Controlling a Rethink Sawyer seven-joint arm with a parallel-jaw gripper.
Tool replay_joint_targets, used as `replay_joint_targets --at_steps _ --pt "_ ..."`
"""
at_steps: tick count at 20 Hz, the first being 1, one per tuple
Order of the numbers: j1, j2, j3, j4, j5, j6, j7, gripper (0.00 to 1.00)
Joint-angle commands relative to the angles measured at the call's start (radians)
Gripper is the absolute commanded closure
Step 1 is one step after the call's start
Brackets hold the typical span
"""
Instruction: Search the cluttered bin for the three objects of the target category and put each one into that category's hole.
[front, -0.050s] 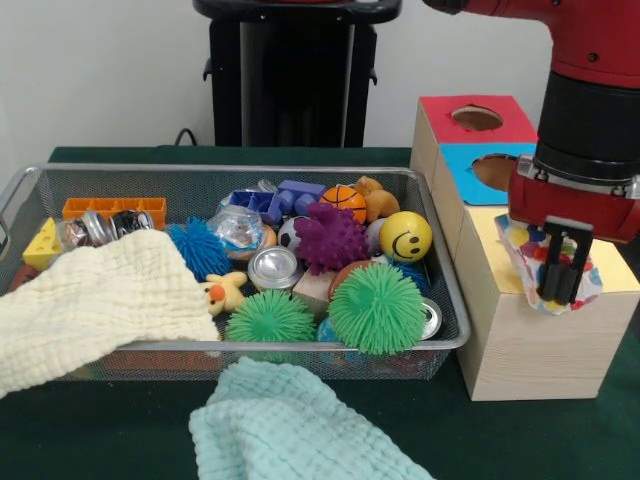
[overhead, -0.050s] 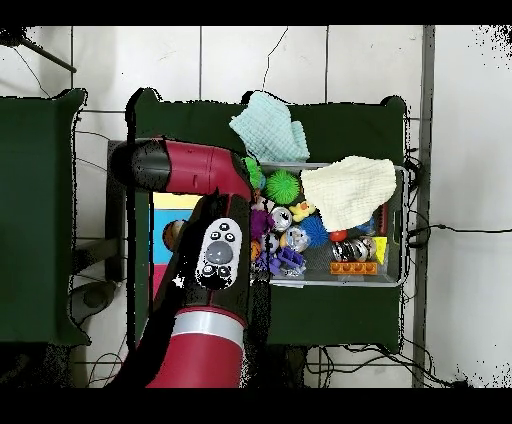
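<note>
A patterned cloth (front, -0.050s: 528, 262) is held pinched in the end effector (front, -0.050s: 560, 268), hanging over the yellow top of the wooden box (front, -0.050s: 520, 350). Behind the end effector, the blue and red sections of the box with their round holes are seen. To its side, the wire bin (front, -0.050s: 440, 345) is filled with spiky balls, a smiley ball (front, -0.050s: 405, 236) and a cream cloth (front, -0.050s: 95, 300). A pale green cloth (front, -0.050s: 290, 425) lies on the bench (front, -0.050s: 100, 430).

Patterned cloth (front, -0.050s: 545, 262) with coloured dots, crumpled, hanging over yellow top of wooden sorting box (front, -0.050s: 520, 340), pinched in jaws.
</note>
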Motion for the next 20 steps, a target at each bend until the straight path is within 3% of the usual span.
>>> replay_joint_targets --at_steps 1,6,11,17,20 --pt "-0.005 0.055 0.093 0.17 -0.038 0.17 0.064 1.0" --pt "0.048 0.02 0.043 0.148 -0.038 0.27 0.126 1.0" --pt "0.094 -0.028 -0.013 0.176 -0.071 0.227 0.121 1.0" --pt "0.097 -0.079 -0.03 0.204 -0.07 0.271 0.091 1.0" --pt "0.081 -0.038 -0.02 0.214 -0.076 0.218 0.075 1.0"
